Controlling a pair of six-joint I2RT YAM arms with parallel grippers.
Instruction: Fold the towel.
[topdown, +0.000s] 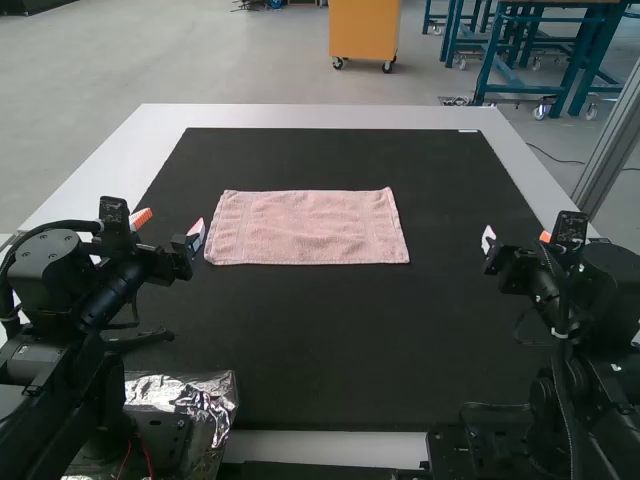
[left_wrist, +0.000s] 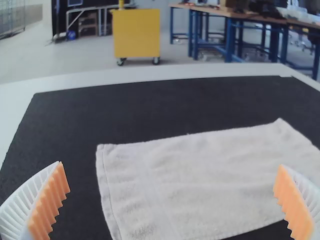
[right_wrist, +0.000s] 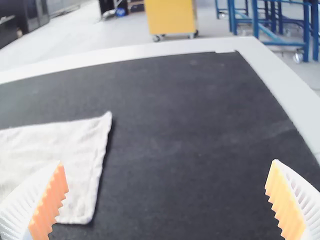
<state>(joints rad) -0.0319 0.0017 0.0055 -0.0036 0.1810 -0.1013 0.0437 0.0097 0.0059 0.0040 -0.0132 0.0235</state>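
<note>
Plainly, the pale pink towel (topdown: 308, 228) lies flat in a neat rectangle on the far half of the black mat (topdown: 350, 350), a little left of the mat's middle. The white bench (topdown: 320, 117) shows beyond the mat's far edge. Over the mat's left side, the left gripper (topdown: 170, 225) has its jaws wide apart; over its right side, the right gripper (topdown: 516, 238) has jaws equally wide, holding nothing.

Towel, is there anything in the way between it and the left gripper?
Nothing visible stands between them: the left gripper is open, and in the high view only black mat shows beside the towel's left end.
</note>
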